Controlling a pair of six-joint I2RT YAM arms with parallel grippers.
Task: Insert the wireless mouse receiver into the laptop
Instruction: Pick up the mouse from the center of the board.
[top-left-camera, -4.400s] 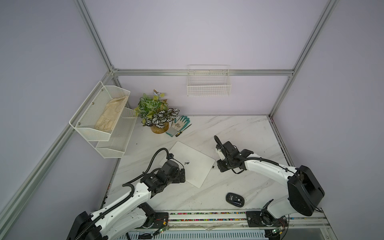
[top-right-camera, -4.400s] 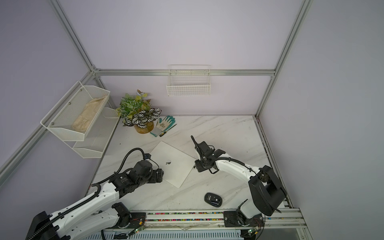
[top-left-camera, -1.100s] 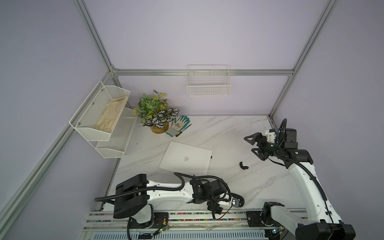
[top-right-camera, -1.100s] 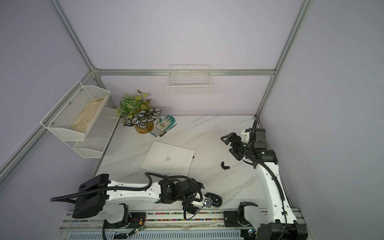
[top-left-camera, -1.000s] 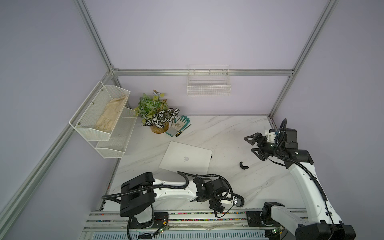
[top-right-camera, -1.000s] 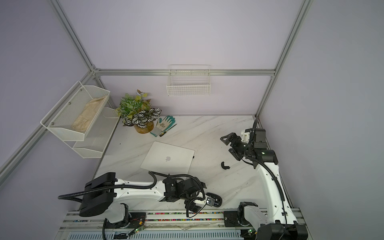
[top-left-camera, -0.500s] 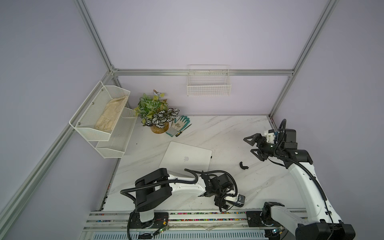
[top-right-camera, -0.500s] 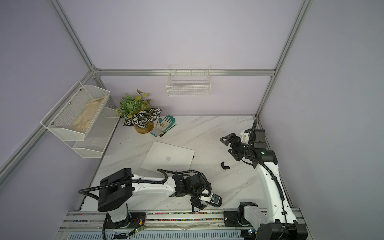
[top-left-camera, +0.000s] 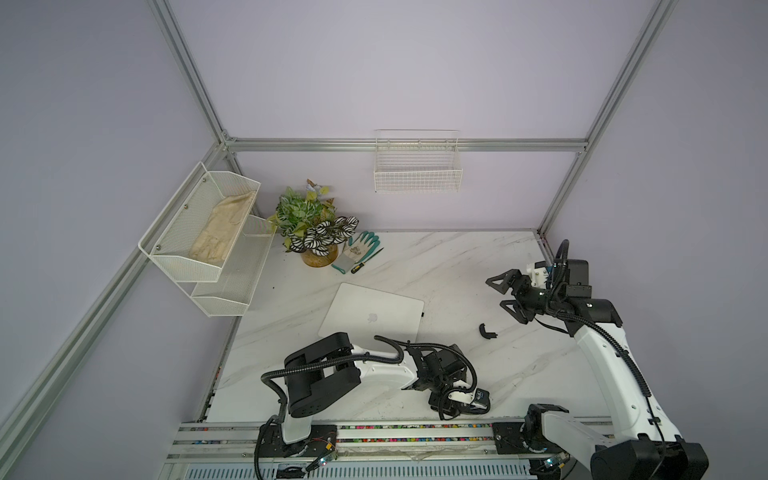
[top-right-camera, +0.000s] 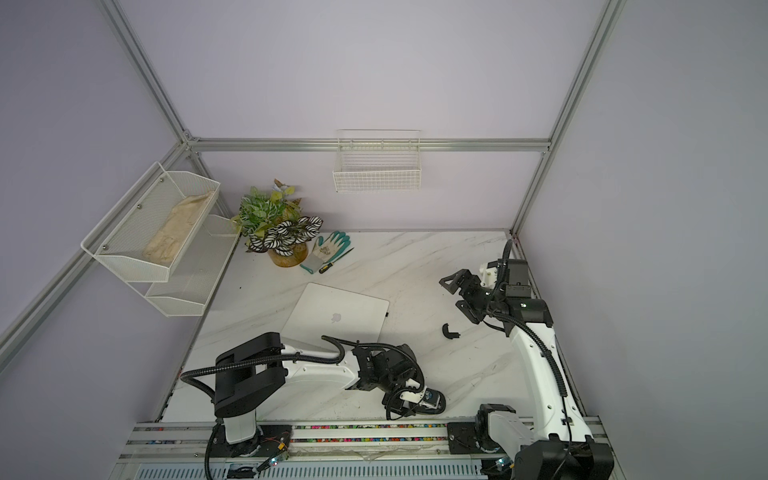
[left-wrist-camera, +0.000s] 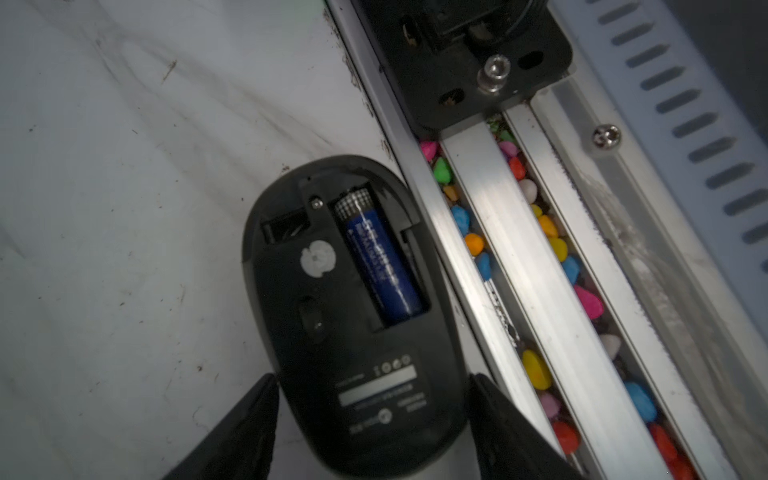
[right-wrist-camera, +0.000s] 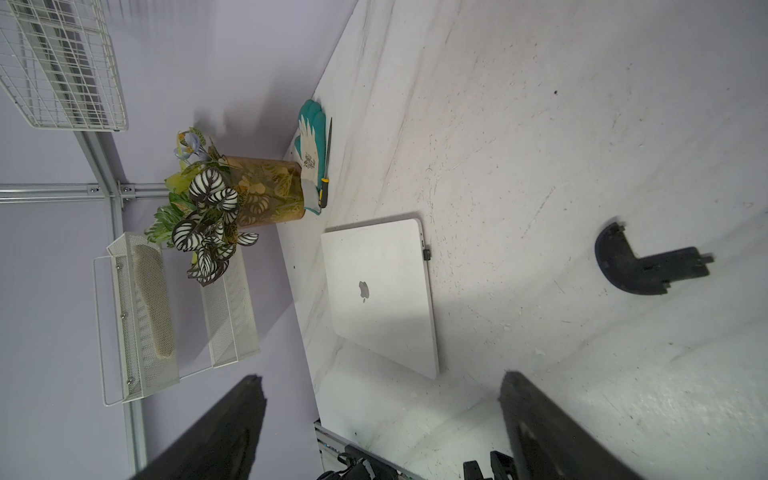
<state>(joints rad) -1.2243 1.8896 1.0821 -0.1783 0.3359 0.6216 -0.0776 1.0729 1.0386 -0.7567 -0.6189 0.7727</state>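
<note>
The receiver is a tiny black stub touching the laptop's side edge near 1 corner. It appears to be seated in a port, with its long axis pointing out from that edge toward the right arm's side. The right gripper hangs spread and empty, facing that edge, so it looks better placed. The left gripper straddles the upturned mouse, well apart from the receiver. I cannot tell whether its 2 fingers pinch.
</note>
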